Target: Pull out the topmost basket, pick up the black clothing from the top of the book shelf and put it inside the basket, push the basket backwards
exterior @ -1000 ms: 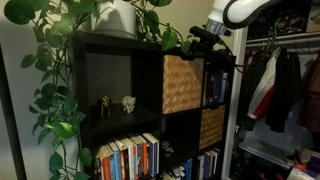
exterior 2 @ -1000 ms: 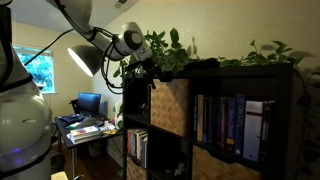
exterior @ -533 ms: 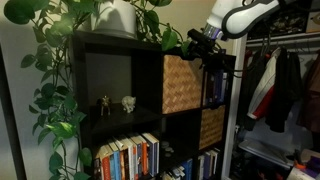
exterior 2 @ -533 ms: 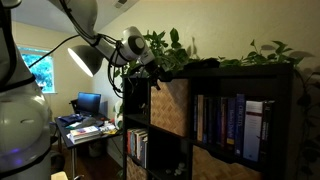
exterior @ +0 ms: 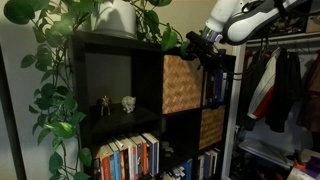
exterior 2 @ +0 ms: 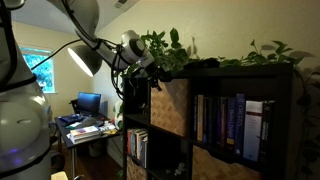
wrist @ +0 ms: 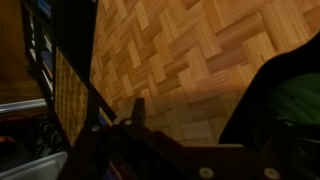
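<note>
The topmost woven basket point(exterior: 180, 85) sits in the upper cube of the black bookshelf point(exterior: 110, 45); it also shows in an exterior view point(exterior 2: 172, 107). My gripper point(exterior: 197, 45) hovers at the shelf's top edge, just above the basket's upper corner, also seen in an exterior view point(exterior 2: 150, 68). In the wrist view the gripper point(wrist: 190, 115) looks open and empty, close to the basket's woven face point(wrist: 180, 50). A dark lump that may be the black clothing point(exterior 2: 203, 63) lies on the shelf top among leaves.
Trailing plants point(exterior: 60, 90) cover the shelf top and side. A second woven basket point(exterior: 212, 127) sits one cube lower. Books point(exterior: 130, 158) fill lower cubes. Small figurines point(exterior: 128, 102) stand in the open cube. Hanging clothes point(exterior: 275, 85) are beside the shelf.
My gripper has shifted slightly along the shelf's top edge toward the basket's upper corner. The basket has not moved.
</note>
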Controlling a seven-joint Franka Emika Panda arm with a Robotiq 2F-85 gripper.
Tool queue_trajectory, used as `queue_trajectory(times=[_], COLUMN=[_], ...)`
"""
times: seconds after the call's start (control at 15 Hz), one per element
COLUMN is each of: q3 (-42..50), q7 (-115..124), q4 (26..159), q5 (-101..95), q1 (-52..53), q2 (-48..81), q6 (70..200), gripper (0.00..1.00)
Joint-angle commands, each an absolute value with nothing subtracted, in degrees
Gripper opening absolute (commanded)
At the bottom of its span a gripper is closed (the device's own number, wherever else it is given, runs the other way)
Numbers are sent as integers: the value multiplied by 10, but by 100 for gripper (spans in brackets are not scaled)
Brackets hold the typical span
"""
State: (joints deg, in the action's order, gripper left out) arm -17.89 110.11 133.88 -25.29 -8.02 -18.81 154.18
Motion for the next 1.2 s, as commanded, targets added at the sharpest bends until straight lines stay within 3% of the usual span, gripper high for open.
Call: queue_trajectory(times=[0.0,0.73,1.13], q3=[-202,-126,-119], q7=[1150,921,842], q4=[1340,1318,1285], q5=[-297,-95,-54], q1=[-102,12,5], q2=[-176,-157,-171], q6=[1568,1489,1385], gripper=[100,100,100])
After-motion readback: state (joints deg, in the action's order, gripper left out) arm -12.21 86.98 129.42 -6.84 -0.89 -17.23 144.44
